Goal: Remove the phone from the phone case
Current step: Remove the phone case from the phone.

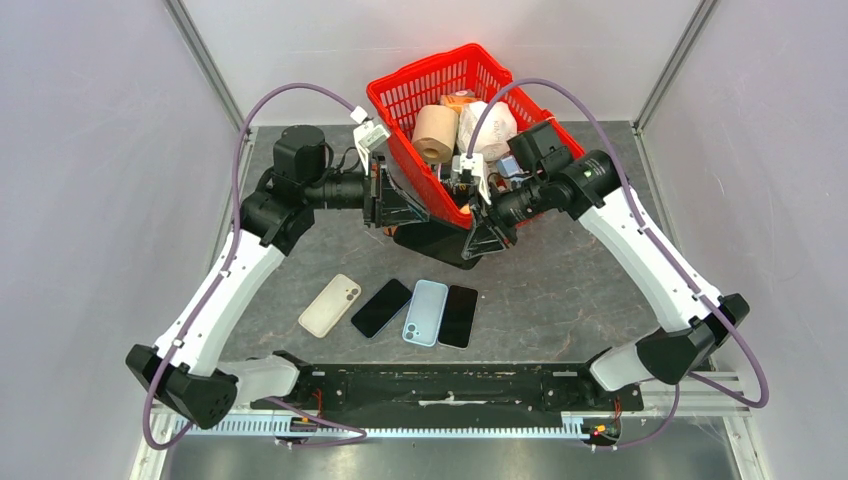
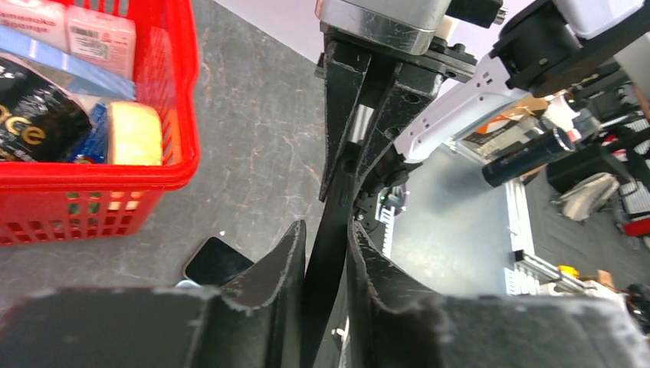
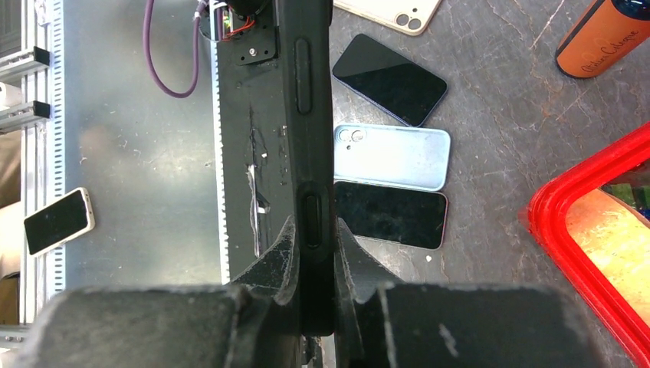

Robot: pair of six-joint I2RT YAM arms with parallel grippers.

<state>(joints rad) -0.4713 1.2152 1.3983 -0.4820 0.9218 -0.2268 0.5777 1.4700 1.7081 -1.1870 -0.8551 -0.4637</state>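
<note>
A black phone case [image 1: 440, 240] hangs edge-up above the table, just in front of the red basket, held between both arms. Whether the phone sits inside it cannot be made out. My left gripper [image 1: 395, 215] pinches its left end; in the left wrist view the thin black slab [image 2: 337, 207] runs up between the fingers of that gripper [image 2: 328, 245], which press on both its faces. My right gripper [image 1: 480, 235] clamps the other end. In the right wrist view the case's side [image 3: 306, 115], with its button bumps, sits squeezed between the jaws of the right gripper [image 3: 314, 238].
The red basket [image 1: 400, 100] holds a paper roll [image 1: 435, 132] and packets at the back. On the table below lie a cream case [image 1: 329, 305], a black phone [image 1: 381, 307], a light blue case [image 1: 425, 312] and another black phone [image 1: 458, 316]. An orange bottle [image 3: 605, 34] lies nearby.
</note>
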